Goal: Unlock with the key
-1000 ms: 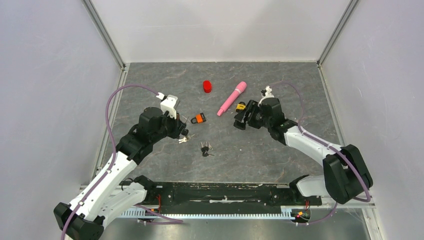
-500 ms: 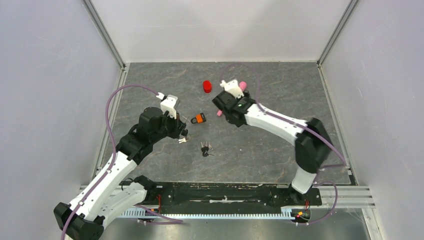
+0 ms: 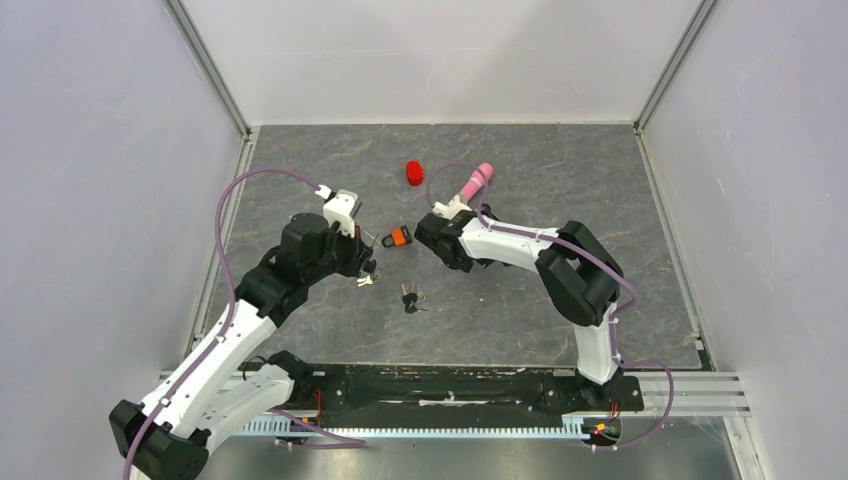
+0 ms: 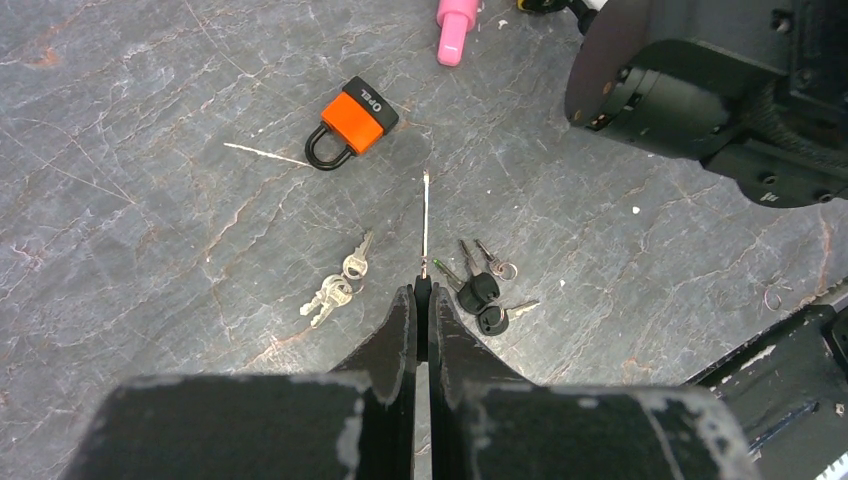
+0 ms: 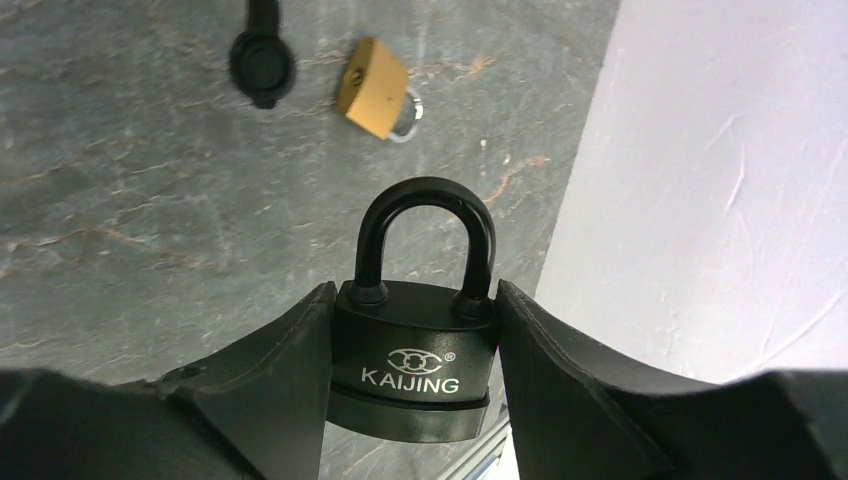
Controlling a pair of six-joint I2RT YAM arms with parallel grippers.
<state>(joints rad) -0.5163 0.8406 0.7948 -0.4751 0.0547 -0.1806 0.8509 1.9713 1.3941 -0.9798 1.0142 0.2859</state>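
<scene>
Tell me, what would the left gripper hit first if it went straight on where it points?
Probably the bare table, just right of the orange padlock. The left gripper, shut on a thin key, aims between that padlock and the pink stick. Depth is hard to judge.

padlock (image 3: 399, 237) on table (image 3: 640, 200), key bunch (image 3: 411, 298) before it, cap (image 3: 414, 173) behind

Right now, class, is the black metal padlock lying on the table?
No: the right arm's jaws clamp the padlock by its sides.
</scene>
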